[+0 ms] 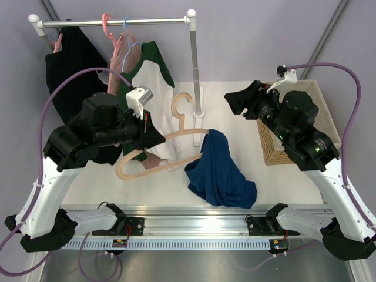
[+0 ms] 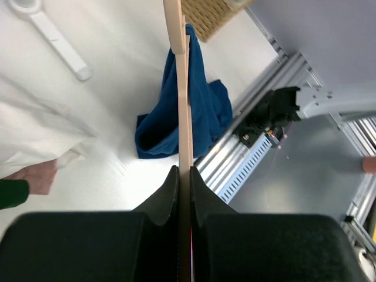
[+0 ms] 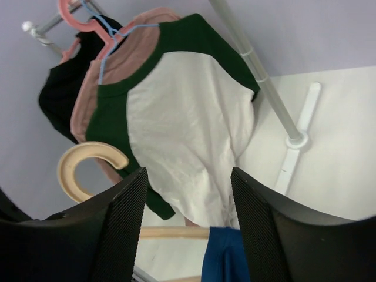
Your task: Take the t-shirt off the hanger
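T-shirt (image 1: 220,176) on hanger (image 2: 184,117) end; wrist views: left claw (image 2: 184,182) clamps hanger, right claw (image 3: 188,182) apart.

The top external view looks steeply down from above and behind both arms, far enough back to take in the whole counter (image 1: 276,182), with the clothes rail (image 1: 117,23) at its far edge and the arm bases at the bottom. The left wrist view sits close behind the left gripper (image 2: 184,173) and looks along the hanger (image 2: 184,88), down across the counter to the t-shirt (image 2: 205,100). The right wrist view looks from high up, across and slightly down past the right gripper (image 3: 188,173), toward the hung white shirt with green sleeves (image 3: 182,129). All three views share the hanger and t-shirt, and both wrist views also catch the rack's white foot (image 3: 296,141).
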Robot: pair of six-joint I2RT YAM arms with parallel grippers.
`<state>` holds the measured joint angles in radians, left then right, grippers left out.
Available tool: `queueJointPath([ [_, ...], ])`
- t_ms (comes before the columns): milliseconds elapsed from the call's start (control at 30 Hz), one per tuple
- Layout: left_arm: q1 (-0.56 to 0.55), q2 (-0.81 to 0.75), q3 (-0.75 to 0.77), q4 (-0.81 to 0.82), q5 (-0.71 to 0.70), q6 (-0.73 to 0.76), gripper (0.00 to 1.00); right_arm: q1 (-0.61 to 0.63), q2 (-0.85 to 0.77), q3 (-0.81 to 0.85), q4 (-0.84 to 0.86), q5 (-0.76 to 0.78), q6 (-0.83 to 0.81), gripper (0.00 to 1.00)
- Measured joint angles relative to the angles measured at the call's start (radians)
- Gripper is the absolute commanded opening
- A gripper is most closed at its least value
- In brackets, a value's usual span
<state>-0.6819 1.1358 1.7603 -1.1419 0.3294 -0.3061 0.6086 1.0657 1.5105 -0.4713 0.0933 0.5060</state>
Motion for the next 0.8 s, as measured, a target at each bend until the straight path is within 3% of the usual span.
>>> queueJointPath([
  [300,0.000,0.064,0.158,-0.123,-0.312,-0.030,0.00,0.000,0.001,-0.006,-0.142,0.093,0.034,0.66],
  [533,0.000,0.062,0.200,-0.132,-0.455,-0.049,0.00,0.000,0.034,-0.100,-0.189,0.083,0.105,0.64],
  [800,0.000,-0.023,0.151,0.100,-0.581,0.023,0.00,0.000,0.096,-0.196,-0.226,-0.006,0.095,0.65],
])
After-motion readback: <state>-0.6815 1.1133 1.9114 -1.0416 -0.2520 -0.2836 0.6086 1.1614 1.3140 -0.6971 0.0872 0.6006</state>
